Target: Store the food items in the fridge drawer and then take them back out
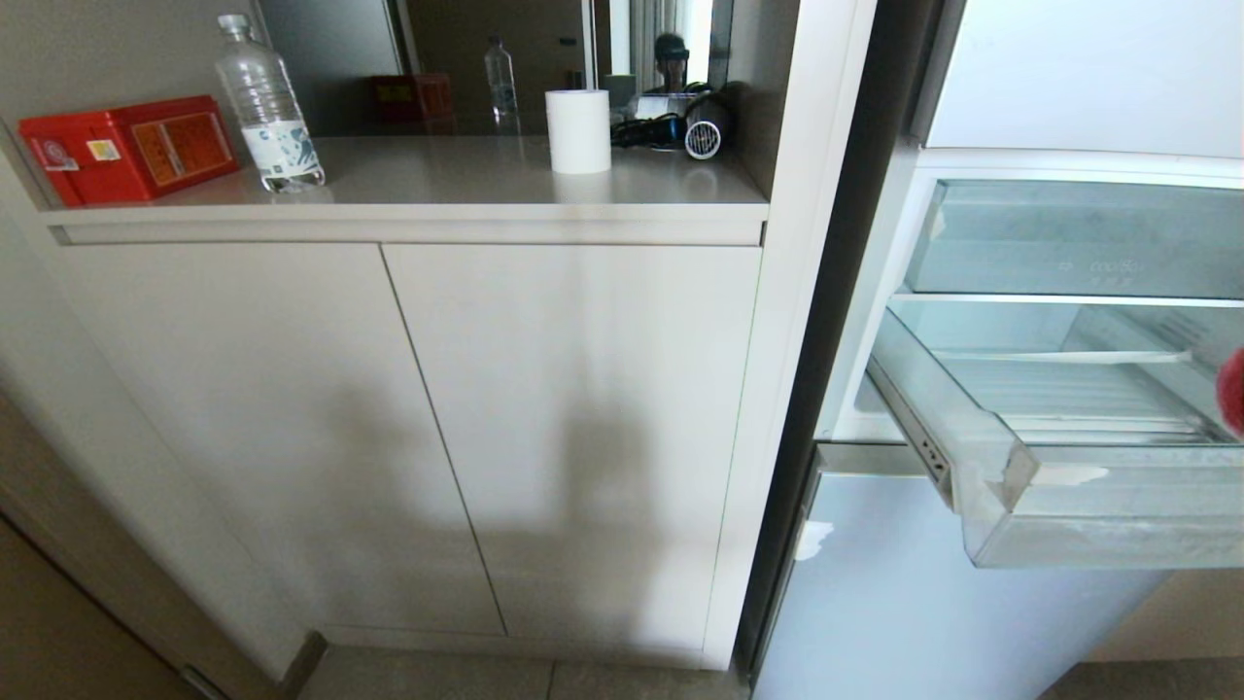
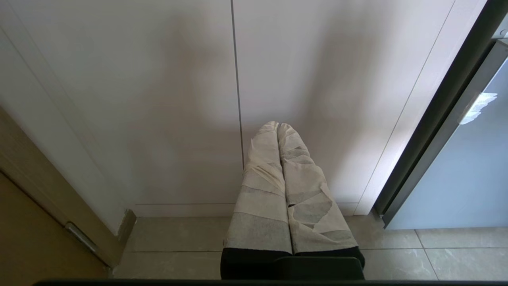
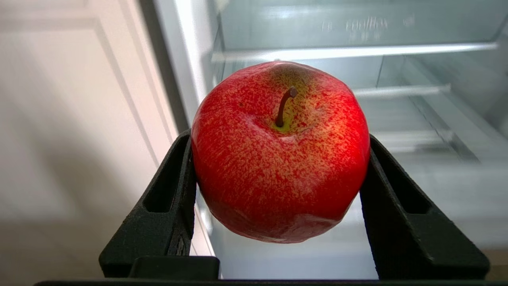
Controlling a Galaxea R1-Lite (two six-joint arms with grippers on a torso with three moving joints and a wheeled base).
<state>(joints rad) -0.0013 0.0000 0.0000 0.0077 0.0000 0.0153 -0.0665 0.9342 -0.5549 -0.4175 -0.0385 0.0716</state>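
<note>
My right gripper [image 3: 279,141] is shut on a bright red apple [image 3: 278,159], stem toward the camera, held between the two black fingers. In the head view only a sliver of that apple [image 1: 1234,389] shows at the right edge, above the fridge drawer [image 1: 1118,530]. The drawer is pulled out; it is clear plastic with a ribbed floor and white tape scraps on its front lip, and what shows of its inside is bare. My left gripper [image 2: 278,126] is shut with nothing in it, its tape-wrapped fingers pressed together, low before the cabinet doors.
A clear bin with faint lettering [image 1: 1079,243] sits above the drawer. Left of the fridge stands a beige cabinet [image 1: 408,428]; on its counter are a red box [image 1: 126,146], a water bottle [image 1: 267,107], a white roll [image 1: 578,131] and a hair dryer [image 1: 695,126]. The lower fridge door [image 1: 923,603] is closed.
</note>
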